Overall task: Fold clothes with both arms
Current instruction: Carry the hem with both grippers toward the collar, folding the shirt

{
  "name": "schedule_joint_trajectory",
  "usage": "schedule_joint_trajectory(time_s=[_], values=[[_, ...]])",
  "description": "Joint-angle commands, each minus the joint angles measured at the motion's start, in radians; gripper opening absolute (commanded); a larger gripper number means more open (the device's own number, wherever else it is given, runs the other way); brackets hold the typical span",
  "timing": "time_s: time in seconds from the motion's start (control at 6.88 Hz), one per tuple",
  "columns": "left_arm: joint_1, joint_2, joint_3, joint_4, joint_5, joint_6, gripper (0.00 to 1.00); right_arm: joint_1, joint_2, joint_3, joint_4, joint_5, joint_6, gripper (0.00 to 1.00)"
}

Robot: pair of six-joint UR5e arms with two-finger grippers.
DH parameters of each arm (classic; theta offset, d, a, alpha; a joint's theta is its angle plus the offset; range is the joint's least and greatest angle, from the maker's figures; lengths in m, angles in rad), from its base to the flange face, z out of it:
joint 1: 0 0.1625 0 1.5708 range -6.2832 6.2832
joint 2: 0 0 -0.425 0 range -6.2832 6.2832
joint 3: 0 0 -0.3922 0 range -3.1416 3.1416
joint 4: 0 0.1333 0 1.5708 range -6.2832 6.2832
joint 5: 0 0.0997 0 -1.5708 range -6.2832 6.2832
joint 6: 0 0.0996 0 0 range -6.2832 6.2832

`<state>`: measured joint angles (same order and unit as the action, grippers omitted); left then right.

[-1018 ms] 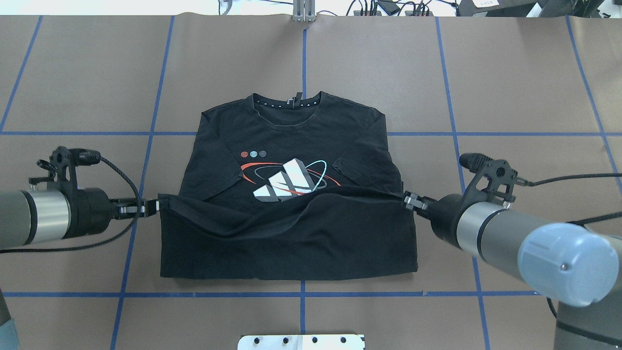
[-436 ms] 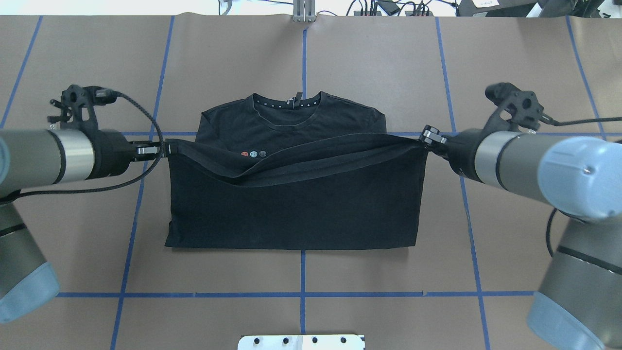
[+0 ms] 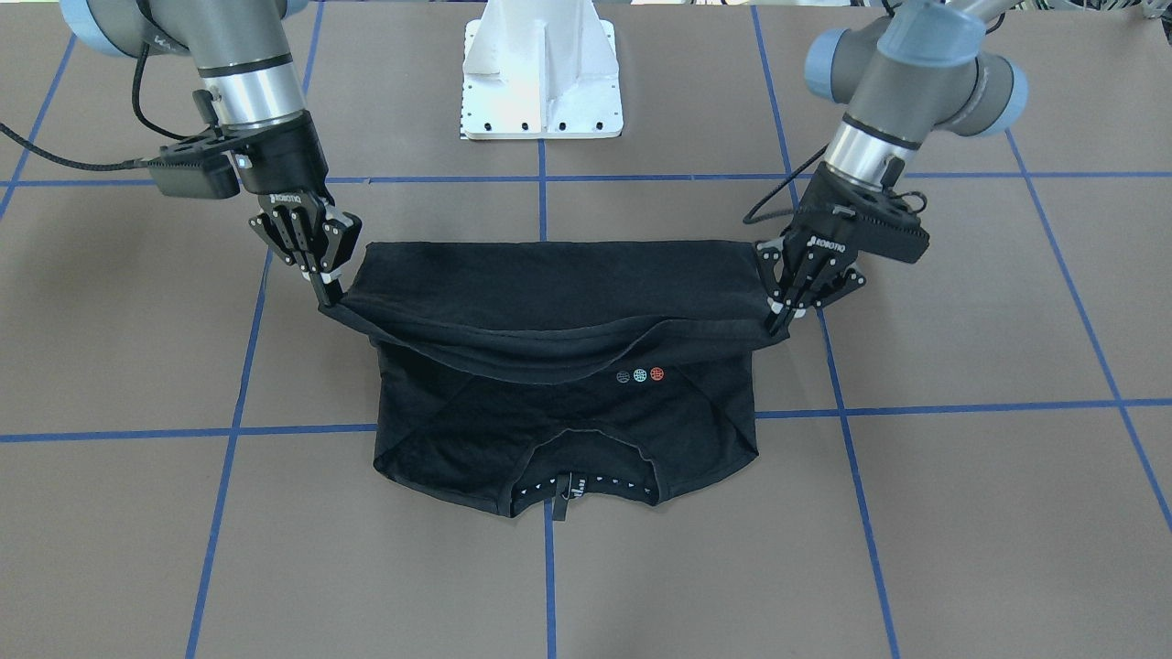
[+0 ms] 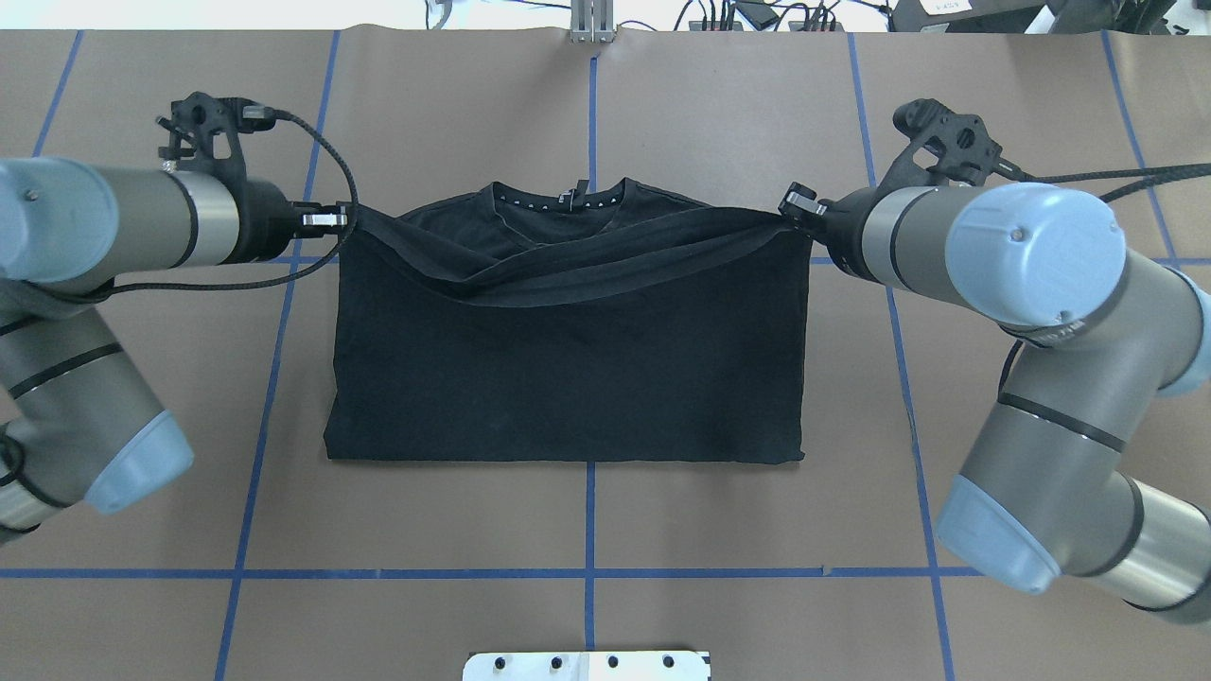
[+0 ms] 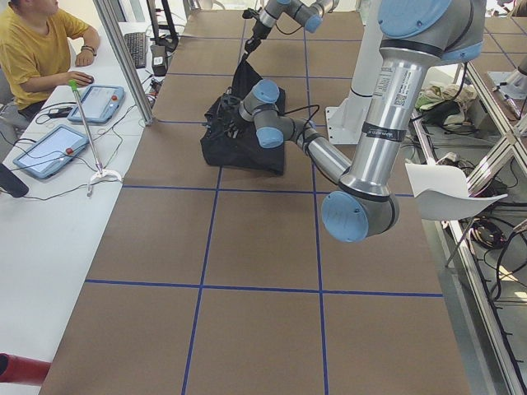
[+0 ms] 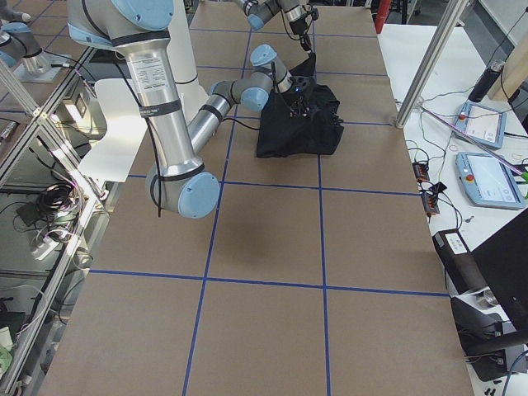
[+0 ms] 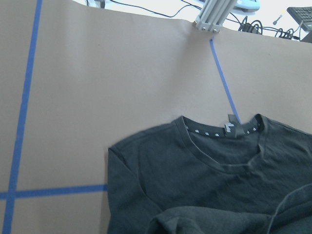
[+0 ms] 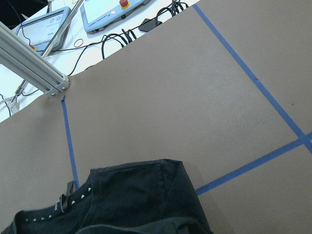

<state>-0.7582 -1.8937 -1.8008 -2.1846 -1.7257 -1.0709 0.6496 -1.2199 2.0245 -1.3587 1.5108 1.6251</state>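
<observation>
The black T-shirt (image 4: 568, 378) lies on the brown table, folded over itself with its plain side up. My left gripper (image 4: 336, 219) is shut on the left hem corner. My right gripper (image 4: 790, 203) is shut on the right hem corner. The hem sags between them just above the collar (image 4: 558, 200). In the front-facing view the left gripper (image 3: 778, 320) and right gripper (image 3: 331, 295) hold the hem over the shirt (image 3: 558, 293). Only three small dots (image 3: 640, 375) of the print show; the block graphic is hidden. The collar shows in both wrist views (image 7: 229, 129) (image 8: 73, 200).
The white pedestal base (image 3: 542, 82) stands at the robot's side of the table. An aluminium post (image 4: 591, 24) and cables sit at the far edge. Blue tape lines (image 4: 588, 530) grid the brown table. An operator in yellow (image 5: 33, 49) sits beside tablets.
Both grippers have carried the hem away from the robot, from mid-shirt up to the collar. The folded layer now covers the block graphic, and the near fold edge has shifted farther from the robot.
</observation>
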Motion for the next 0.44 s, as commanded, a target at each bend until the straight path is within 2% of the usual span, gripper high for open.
schedule_joint_trajectory(time_s=[0.0,0.29], values=[[-0.023,-0.079,0.153,-0.003,0.0,0.073,0.0,0.034,0.061,-0.116,0.001,0.0,-0.024,0.0],[-0.024,-0.117,0.247,-0.006,0.021,0.144,0.0,0.06,0.134,-0.249,0.004,0.002,-0.043,0.0]])
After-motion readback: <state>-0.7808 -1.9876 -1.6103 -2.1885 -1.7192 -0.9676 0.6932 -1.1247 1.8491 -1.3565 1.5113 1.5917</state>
